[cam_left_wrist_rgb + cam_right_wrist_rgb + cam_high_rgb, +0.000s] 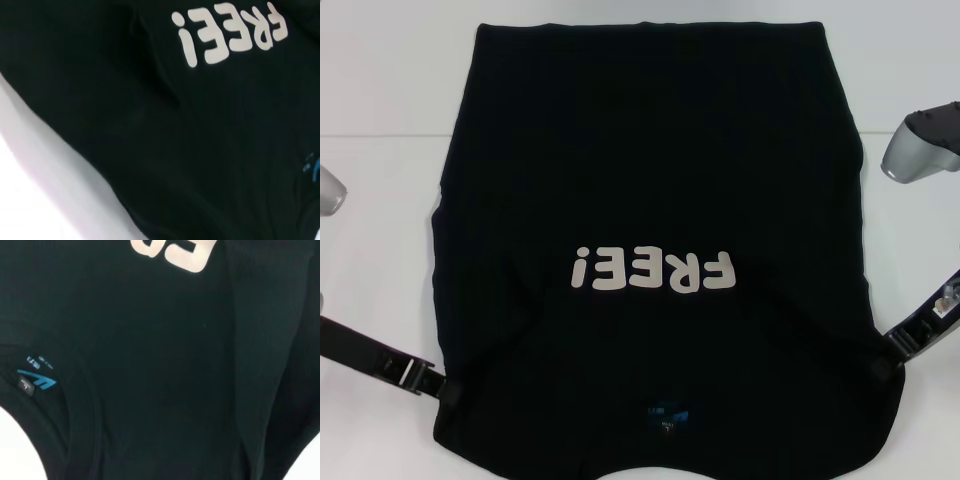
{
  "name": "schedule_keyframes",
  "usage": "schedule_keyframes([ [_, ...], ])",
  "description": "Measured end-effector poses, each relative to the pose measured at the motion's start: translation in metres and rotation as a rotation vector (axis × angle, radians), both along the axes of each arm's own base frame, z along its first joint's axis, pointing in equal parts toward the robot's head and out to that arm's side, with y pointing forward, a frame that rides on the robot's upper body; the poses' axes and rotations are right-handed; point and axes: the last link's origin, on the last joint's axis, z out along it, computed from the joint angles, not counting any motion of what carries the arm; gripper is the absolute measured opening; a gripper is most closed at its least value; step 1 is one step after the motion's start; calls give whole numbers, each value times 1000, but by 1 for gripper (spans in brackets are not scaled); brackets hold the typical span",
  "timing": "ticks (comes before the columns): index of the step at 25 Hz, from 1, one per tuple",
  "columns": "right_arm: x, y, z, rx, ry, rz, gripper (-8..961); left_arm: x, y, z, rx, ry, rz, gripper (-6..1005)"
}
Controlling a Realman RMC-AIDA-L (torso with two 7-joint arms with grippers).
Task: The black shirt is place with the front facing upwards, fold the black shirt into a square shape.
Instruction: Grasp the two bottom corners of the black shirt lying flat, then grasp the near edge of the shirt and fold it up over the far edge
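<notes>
While the white table (380, 250) lies bare around it, the black shirt (650, 180) spreads flat across the middle, front up, its sleeves folded in so the sides run fairly straight. White letters "FREE!" (653, 270) sit low on the chest, read from the far side, with the small blue-green neck label (665, 422) at the collar on the near edge. At the near corners, the left gripper (448, 390) and right gripper (885, 365) meet the cloth's edges; whether either pinches it, I cannot tell.

White block letters "FREE!" stand on the black shirt (650, 180).
</notes>
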Motion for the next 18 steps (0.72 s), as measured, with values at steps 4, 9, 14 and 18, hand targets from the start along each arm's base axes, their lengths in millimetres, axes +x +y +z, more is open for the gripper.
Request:
schedule_keyframes([
  [4, -4, -4, 8, -62, -1, 12, 63, -1, -4, 1, -55, -25, 14, 19],
  [9, -8, -20, 25, -212, 3, 68, 46, -2, -15, 17, -162, -128, 32, 20],
  [14, 6, -44, 28, -397, -38, 92, 47, 0, -36, 19, -335, -168, 24, 20],
  [18, 13, -56, 15, -457, -28, 106, 48, 1, -50, 9, -446, -140, 9, 20],
])
